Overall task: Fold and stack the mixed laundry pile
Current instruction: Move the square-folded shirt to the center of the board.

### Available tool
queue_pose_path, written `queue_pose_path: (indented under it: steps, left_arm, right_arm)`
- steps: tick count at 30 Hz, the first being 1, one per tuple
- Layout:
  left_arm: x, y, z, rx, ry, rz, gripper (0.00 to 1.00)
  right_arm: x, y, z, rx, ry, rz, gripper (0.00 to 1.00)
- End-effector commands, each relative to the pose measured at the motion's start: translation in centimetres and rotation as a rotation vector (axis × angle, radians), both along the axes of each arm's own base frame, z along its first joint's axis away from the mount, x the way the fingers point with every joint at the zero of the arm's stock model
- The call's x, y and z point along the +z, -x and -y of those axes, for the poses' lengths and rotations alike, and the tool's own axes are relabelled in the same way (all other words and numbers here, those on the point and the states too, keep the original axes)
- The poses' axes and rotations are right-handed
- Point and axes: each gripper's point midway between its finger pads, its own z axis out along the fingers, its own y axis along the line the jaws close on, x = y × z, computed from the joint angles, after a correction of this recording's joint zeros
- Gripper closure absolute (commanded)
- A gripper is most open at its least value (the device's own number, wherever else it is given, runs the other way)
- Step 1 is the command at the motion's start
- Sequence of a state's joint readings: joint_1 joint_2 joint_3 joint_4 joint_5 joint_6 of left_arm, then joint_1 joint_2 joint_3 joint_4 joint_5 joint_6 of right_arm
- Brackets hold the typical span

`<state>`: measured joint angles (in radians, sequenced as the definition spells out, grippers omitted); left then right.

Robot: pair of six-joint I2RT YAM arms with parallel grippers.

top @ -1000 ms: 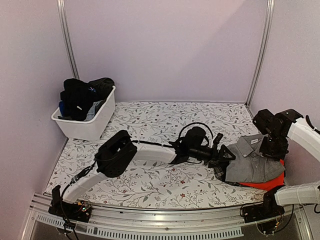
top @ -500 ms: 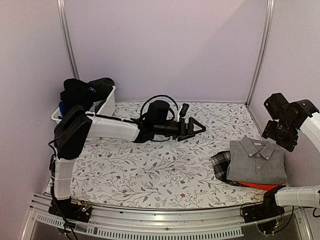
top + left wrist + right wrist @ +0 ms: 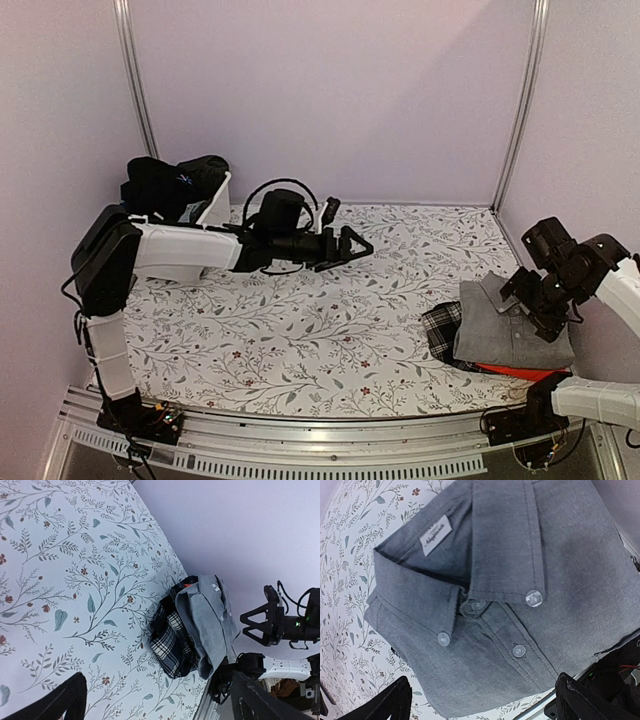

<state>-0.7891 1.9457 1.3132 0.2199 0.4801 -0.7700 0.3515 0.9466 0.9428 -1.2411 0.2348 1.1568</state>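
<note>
The grey collared shirt [image 3: 515, 335] lies folded on top of a stack at the right of the table, over black-and-white plaid cloth [image 3: 440, 335] and a red shirt [image 3: 525, 372]. My right gripper [image 3: 535, 308] hangs open just above the shirt's collar end, holding nothing. In the right wrist view the shirt [image 3: 510, 605] fills the frame between the spread fingers [image 3: 390, 705]. My left gripper [image 3: 355, 245] is open and empty over the table's middle back, far from the stack. Its camera sees the shirt [image 3: 210, 620] and the plaid cloth [image 3: 170, 647]. Dark garments [image 3: 165, 180] are heaped in a tub.
A white plastic tub [image 3: 218, 200] stands at the back left, partly hidden behind my left arm. The table carries a floral cloth [image 3: 300, 340]. Walls close the left, back and right sides. A metal rail [image 3: 300, 440] runs along the near edge.
My left arm has swung away from the stack, back and to the left toward the tub. My right gripper has opened, lifted off, and come down again over the grey shirt.
</note>
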Motion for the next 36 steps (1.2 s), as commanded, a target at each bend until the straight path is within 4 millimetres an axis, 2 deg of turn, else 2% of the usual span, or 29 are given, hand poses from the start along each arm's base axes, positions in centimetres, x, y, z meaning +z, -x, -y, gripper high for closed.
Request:
queue_pose_path:
  steps: [1, 6, 10, 16, 18, 24, 31, 34, 36]
  left_arm:
    - [1.4, -0.3, -0.8, 0.008, 0.002, 0.026, 0.00]
    - [0.7, -1.2, -1.8, 0.034, -0.010, -0.032, 0.00]
    - [1.3, -2.2, -3.7, 0.076, 0.002, -0.041, 0.00]
    - [2.3, -3.7, -6.0, 0.112, 0.021, -0.034, 0.00]
    - [2.4, -4.1, -6.5, 0.118, 0.025, -0.035, 0.00]
    - [2.9, -5.3, -8.1, 0.139, 0.030, -0.024, 0.00]
    - [3.0, -6.4, -10.0, 0.164, 0.006, -0.008, 0.00]
    - [3.2, -6.6, -10.6, 0.168, -0.018, 0.006, 0.00]
    - [3.8, -6.9, -11.1, 0.170, -0.046, 0.039, 0.00]
  right_arm:
    - [-3.0, 1.3, -0.6, -0.106, -0.060, -0.091, 0.01]
    - [-7.0, 1.0, -0.5, -0.139, -0.021, -0.218, 0.01]
    - [-10.0, 0.4, -0.7, -0.146, -0.091, -0.270, 0.01]
    - [-12.1, -1.7, 0.1, 0.023, -0.045, -0.320, 0.01]
    - [-12.7, -3.0, -0.2, 0.094, -0.040, -0.322, 0.01]
    - [-13.3, -6.0, 0.1, 0.226, 0.008, -0.335, 0.01]
    - [-13.2, -7.9, 1.3, 0.248, 0.026, -0.330, 0.01]
    - [-11.8, -9.3, 0.9, 0.259, 0.013, -0.304, 0.01]
    - [-9.1, -11.1, 0.3, 0.260, 0.005, -0.224, 0.01]
